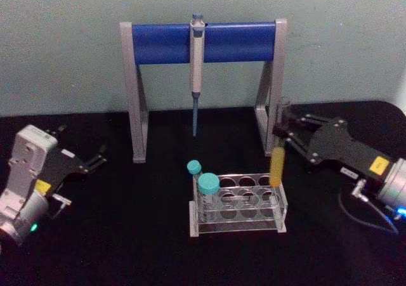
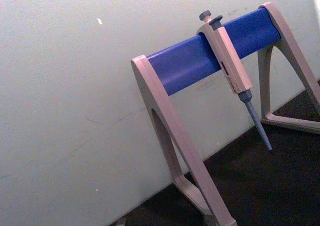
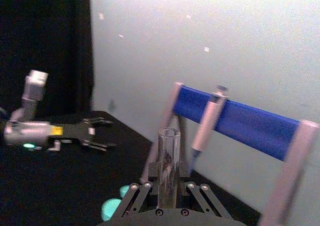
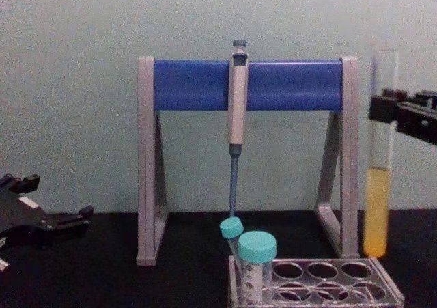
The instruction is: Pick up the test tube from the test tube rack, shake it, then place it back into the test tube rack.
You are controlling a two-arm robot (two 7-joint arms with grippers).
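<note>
In the head view, the right pincer (image 1: 281,138) pinches a long, clear glass test tube (image 1: 276,167) holding yellow-orange liquid. The tube hangs upright below the pincer, over a corner hole of the low, clear plastic test tube rack (image 1: 238,226). The left pincer (image 1: 98,158) sits spread, well apart. In the right wrist view, the tube's open mouth rises above the grip. In the chest view, its round bottom seems level with the rack's top, perhaps just touching.
</note>
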